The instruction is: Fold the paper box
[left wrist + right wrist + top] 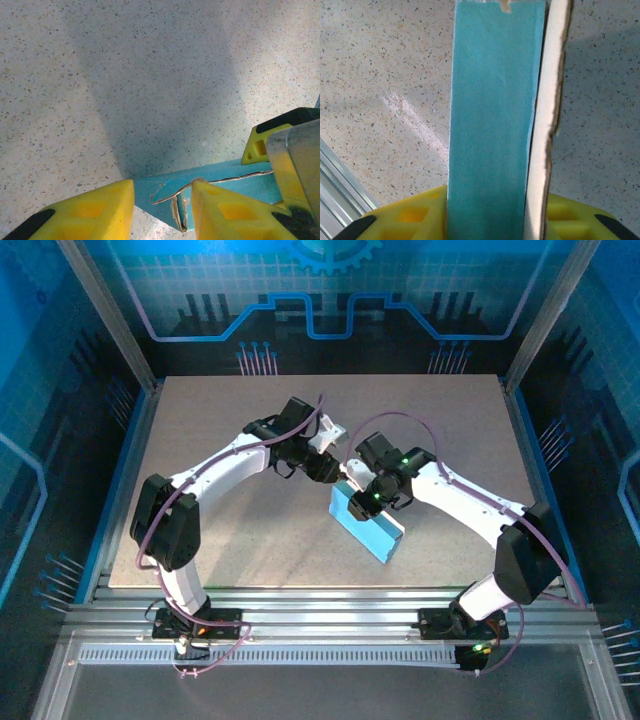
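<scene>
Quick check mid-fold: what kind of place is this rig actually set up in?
Probably a purpose-built robot test cell, not a home or a factory line. Aluminium frame posts fence the table, blue circuit-pattern backdrop panels stand behind it, and the left arm and right arm are bolted to a slotted rail, at the paper box.

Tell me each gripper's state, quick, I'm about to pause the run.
Left gripper: fingers either side of the paper box end; grip cannot be told.
Right gripper: closed on the paper box.
</scene>
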